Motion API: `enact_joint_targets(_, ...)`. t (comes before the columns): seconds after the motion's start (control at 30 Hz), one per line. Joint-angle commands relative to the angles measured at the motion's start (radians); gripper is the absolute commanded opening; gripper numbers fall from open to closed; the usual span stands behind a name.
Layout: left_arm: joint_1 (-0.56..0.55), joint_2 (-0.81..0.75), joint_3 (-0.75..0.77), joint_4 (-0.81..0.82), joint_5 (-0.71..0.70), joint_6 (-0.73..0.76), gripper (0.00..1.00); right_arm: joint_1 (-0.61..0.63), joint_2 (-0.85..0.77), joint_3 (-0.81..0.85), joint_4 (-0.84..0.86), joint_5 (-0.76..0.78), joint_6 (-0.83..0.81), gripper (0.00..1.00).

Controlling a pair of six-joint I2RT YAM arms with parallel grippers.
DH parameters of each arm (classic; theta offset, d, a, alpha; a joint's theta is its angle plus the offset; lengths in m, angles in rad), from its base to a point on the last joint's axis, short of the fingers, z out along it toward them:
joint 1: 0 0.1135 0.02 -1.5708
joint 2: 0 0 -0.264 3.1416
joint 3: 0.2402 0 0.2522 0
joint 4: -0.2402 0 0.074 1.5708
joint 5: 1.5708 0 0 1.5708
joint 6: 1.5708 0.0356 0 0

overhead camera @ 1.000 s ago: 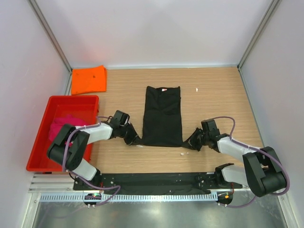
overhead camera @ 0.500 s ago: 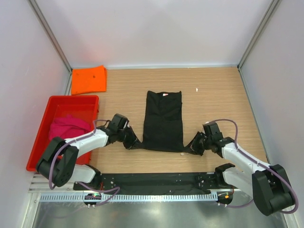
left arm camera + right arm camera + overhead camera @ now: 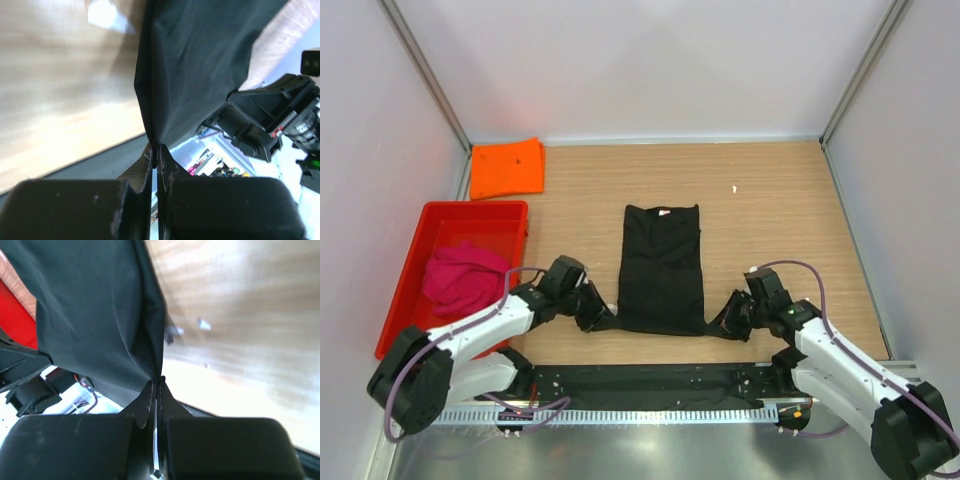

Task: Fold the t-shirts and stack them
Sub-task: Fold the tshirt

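Collar of black shirt [image 3: 662, 265] points far, long axis near-far; left gripper [image 3: 602, 320], right gripper [image 3: 719, 327] clamp hem corners; pinch shown by wrist views only.

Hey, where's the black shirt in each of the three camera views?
Top view: the black shirt is in the middle of the picture, slightly low.
Left wrist view: it fills the upper middle and right.
Right wrist view: it fills the upper left.
Shared landmark: the wooden tabletop beside it.
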Motion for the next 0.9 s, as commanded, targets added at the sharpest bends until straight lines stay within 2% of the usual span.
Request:
enact_joint_targets(0.0, -0.016, -0.107, -0.028, -0.082, -0.006, -0.084, 0.00, 0.017, -0.085, 0.017, -0.126, 0.015, 0.035, 0.01)
enact_joint_targets(0.1, -0.021, -0.238, -0.013, -0.157, -0.035, -0.100, 0.00, 0.020, -0.137, 0.068, -0.212, 0.006, 0.043, 0.01)
enact_joint_targets(0.23, -0.020, -0.251, 0.081, -0.272, -0.084, -0.048, 0.00, 0.020, -0.116, 0.154, -0.243, -0.009, 0.049, 0.01)
enact_joint_targets(0.3, -0.018, -0.196, 0.172, -0.289, -0.107, -0.013, 0.00, 0.019, -0.028, 0.210, -0.234, -0.009, 0.029, 0.01)
enact_joint_targets(0.43, 0.032, -0.047, 0.381, -0.352, -0.149, 0.106, 0.00, 0.002, 0.178, 0.461, -0.254, 0.017, -0.069, 0.01)
enact_joint_targets(0.6, 0.123, 0.187, 0.600, -0.303, -0.108, 0.175, 0.00, -0.091, 0.413, 0.712, -0.304, -0.026, -0.236, 0.01)
enact_joint_targets(0.73, 0.154, 0.353, 0.778, -0.318, -0.084, 0.222, 0.00, -0.191, 0.598, 0.836, -0.321, -0.106, -0.313, 0.01)
enact_joint_targets(0.87, 0.174, 0.476, 0.938, -0.335, -0.058, 0.236, 0.00, -0.219, 0.698, 0.938, -0.311, -0.140, -0.339, 0.01)
